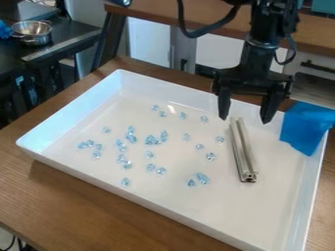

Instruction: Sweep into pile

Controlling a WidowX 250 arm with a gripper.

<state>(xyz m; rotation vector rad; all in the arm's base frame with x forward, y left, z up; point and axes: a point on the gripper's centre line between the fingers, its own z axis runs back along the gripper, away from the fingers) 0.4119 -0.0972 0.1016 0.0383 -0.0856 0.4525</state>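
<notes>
Fingers point(224, 105), parted, empty; metal bar point(243, 153), below them, ungripped; blue beads point(152, 140), scattered to one side; sweeping undone.

A black robot arm point(270, 22) drops in from the top edge, right of center in the camera view, its lower section running nearly upright. Below the wrist point(263, 43), the black tool point(245, 120) hangs pointing down, its broad crossbar point(252, 82) spanning the space between two fingers point(224, 104). The fingers stand wide apart, each narrowing to a dark tip, with a broad gap between them. A thick black cable point(206, 32) loops out to the left of the arm, and a thinner one curls down at right. The dark joints near the top edge appear, as best can be told, slightly bent.
</notes>
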